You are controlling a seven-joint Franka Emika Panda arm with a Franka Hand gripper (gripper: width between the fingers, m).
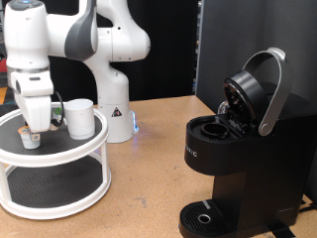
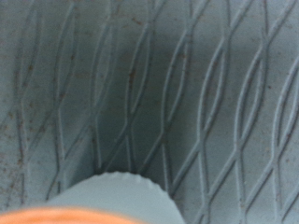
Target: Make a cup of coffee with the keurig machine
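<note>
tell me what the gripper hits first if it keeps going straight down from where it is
Probably the small pod right under the gripper, with the grey tray mat just beneath it; depth is hard to judge.

Only a small pale brand word on the front of the keurig machine (image 1: pixel 223 149) shows, right of frame centre, too tiny to read.

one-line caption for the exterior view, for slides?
Pincer over pod on tiered stand, beside cup; keurig machine lid open.
</note>
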